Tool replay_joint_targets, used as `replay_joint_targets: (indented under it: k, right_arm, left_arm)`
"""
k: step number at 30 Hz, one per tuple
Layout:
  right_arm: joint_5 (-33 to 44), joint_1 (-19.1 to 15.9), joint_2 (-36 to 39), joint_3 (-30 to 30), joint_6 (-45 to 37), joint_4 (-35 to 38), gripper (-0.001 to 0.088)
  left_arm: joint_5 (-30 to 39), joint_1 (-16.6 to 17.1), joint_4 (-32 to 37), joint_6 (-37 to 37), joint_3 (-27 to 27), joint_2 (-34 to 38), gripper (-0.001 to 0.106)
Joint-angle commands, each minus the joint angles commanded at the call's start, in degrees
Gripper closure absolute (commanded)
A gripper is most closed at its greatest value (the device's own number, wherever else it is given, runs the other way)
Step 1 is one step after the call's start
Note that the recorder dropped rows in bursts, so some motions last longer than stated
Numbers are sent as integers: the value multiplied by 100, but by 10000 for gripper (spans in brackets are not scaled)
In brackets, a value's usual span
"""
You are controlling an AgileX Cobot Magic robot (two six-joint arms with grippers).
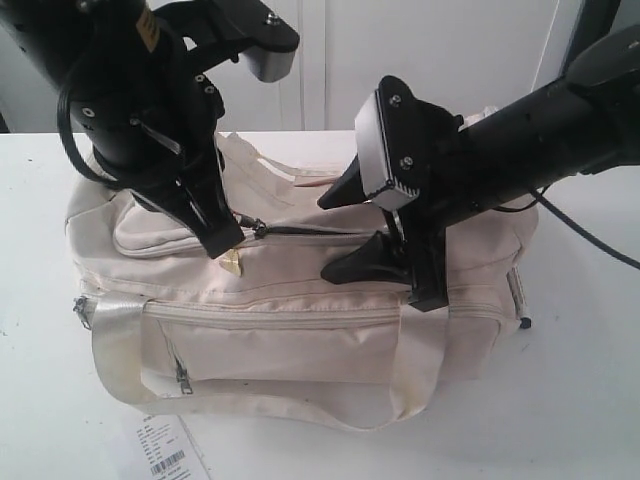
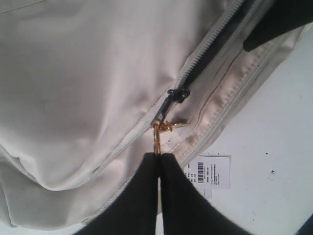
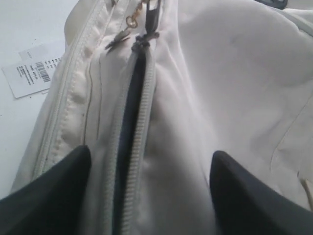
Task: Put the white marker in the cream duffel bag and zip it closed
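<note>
**Zip half run, left gripper on the pull**

We note the bag (image 1: 300, 345) lies with its long axis left to right across the exterior view, front pockets toward the camera. The top zip (image 3: 131, 122) runs along that same axis. The slider (image 2: 178, 93) sits left of the middle of the bag. To its left the teeth are closed. To its right a dark gap stands open, reaching under the right arm.

Left gripper (image 2: 159, 157): fingers pressed together, pinching the gold pull (image 2: 157, 138) that hangs from the slider.

Right gripper (image 3: 150, 152): fingers spread wide and holding nothing. They straddle the open stretch of zip, one on each side and just above the fabric.

Hidden or unclear: the marker shows in no view, and we cannot tell whether it is inside the bag, since the gap shows only darkness. The right arm covers the right end of the zip in the exterior view, and the left arm covers part of the flap. Print on the paper tag (image 1: 170, 455) is too small to read, and the tag is cut off at the frame edge.

Surface: a white table (image 1: 580, 400), with the tag lying flat on it in front of the bag. Behind is a pale wall (image 1: 450, 50). A black cable (image 1: 600, 245) trails from the right arm.
</note>
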Motion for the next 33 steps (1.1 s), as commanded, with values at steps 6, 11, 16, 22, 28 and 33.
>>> replay_joint_targets:
  k: [6, 11, 16, 22, 28, 33]
  right_arm:
    - [-357, 67, 24, 0, -11, -9, 865]
    - [-426, 67, -2, 0, 30, -20, 868]
    - [-426, 67, -194, 0, 30, -206, 868]
    - [-176, 67, -286, 0, 30, -825, 868]
    - [-176, 67, -286, 0, 30, -867, 868]
    - [-242, 67, -286, 0, 30, -865, 868]
  left_arm:
    - [0, 0, 0, 0, 0, 0, 1053]
    - [0, 0, -2, 21, 0, 0, 1053]
    - [0, 0, 74, 55, 0, 0, 1053]
    - [0, 0, 492, 55, 0, 0, 1053]
    - [0, 0, 550, 66, 0, 0, 1053]
    - [0, 0, 650, 173, 0, 0, 1053]
